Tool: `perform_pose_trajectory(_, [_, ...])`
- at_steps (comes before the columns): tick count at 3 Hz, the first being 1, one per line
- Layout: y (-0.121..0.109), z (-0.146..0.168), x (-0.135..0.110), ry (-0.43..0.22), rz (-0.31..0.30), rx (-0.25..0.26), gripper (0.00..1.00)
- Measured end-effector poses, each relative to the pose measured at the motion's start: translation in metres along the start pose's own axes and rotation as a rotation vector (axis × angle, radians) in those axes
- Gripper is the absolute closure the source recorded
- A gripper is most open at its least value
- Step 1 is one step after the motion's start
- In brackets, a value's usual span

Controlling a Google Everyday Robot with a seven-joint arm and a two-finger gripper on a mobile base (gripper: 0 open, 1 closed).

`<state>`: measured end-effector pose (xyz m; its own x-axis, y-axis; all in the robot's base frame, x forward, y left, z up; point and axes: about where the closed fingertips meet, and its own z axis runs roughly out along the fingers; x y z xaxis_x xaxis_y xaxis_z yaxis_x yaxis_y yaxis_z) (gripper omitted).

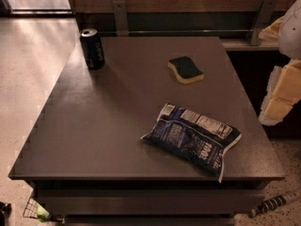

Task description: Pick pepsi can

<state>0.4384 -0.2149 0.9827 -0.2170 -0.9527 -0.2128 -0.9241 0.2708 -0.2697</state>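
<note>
The pepsi can (92, 48) stands upright at the far left corner of the dark table (108, 126). It is dark navy blue with a silver top rim and pale vertical lettering. My gripper (281, 94), white with yellow parts, hangs at the right edge of the view, beyond the table's right side and partly cut off. It is far from the can, across the whole width of the table, and holds nothing that I can see.
A flat dark-blue crinkled snack bag (194, 138) lies near the table's front right. A sponge (185, 69) with a dark top and yellow base lies at the back middle. A wooden wall with metal brackets (120, 15) runs behind. Pale floor lies to the left.
</note>
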Motion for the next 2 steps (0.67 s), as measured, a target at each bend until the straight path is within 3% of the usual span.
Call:
perform_pose_trajectory(1, [0.000, 0.000, 0.000, 0.000, 0.000, 0.000, 0.00])
perform_pose_trajectory(2, [-0.023, 0.008, -0.018, -0.086, 0.001, 0.031, 0.00])
